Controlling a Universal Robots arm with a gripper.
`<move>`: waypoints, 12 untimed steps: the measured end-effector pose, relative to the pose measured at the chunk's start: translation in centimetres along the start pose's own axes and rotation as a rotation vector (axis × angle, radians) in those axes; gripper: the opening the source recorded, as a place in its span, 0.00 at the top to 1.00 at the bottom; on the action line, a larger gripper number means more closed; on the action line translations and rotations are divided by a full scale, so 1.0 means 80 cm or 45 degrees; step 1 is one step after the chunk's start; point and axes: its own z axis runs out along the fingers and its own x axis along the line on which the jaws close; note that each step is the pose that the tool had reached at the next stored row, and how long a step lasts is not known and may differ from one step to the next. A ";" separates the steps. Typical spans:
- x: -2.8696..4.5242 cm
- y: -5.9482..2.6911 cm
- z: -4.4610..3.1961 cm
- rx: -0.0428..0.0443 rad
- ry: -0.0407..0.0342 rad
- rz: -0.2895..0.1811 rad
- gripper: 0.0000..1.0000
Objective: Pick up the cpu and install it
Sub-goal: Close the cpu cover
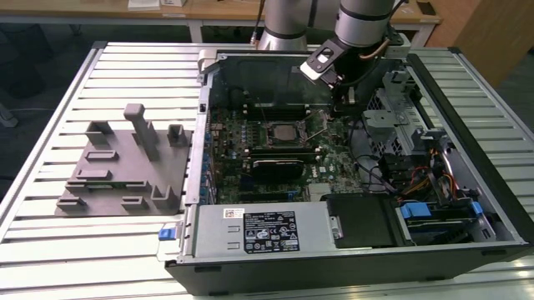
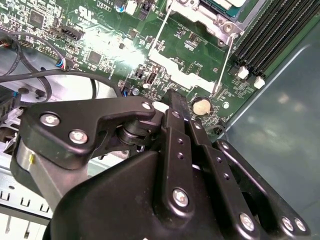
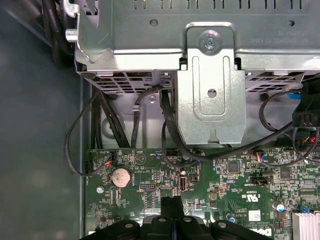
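The cpu (image 1: 283,132) is a small silvery square lying in the dark metal-framed socket (image 1: 284,122) on the green motherboard inside the open computer case. My gripper (image 1: 351,98) hangs over the board to the exterior view's right of the socket, near the back of the case and apart from the cpu. In the first wrist view its fingertips (image 3: 166,204) are pressed together over the board near a round coin cell (image 3: 120,177), with nothing between them. In the second wrist view the socket frame (image 2: 200,17) and a thin wire lever (image 2: 224,57) lie beyond the shut fingers (image 2: 176,102).
A grey fixture (image 1: 125,164) with upright posts sits on the slatted table at the exterior view's left of the case. A power supply with a printed label (image 1: 271,231) fills the case's front. A metal drive cage (image 3: 210,75) and loose black cables (image 3: 165,117) crowd the gripper's side.
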 end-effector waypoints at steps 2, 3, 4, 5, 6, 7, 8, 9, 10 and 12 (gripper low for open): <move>0.0001 0.000 0.0021 0.000 0.0005 0.000 0.89; 0.0000 0.000 0.0038 0.000 0.0000 0.000 0.89; 0.0000 0.000 0.0059 0.000 0.0001 0.000 0.89; 0.0000 0.000 0.0082 0.000 0.0002 0.000 0.89; 0.0000 0.000 0.0104 0.000 0.0002 0.000 0.89; 0.0000 -0.001 0.0127 0.000 0.0001 0.000 0.89; 0.0000 -0.001 0.0149 0.000 -0.0001 0.000 0.89; 0.0001 -0.001 0.0173 0.000 0.0000 0.000 0.89; 0.0001 -0.001 0.0196 0.000 0.0001 0.000 0.89; 0.0001 -0.001 0.0241 0.000 0.0001 0.000 0.89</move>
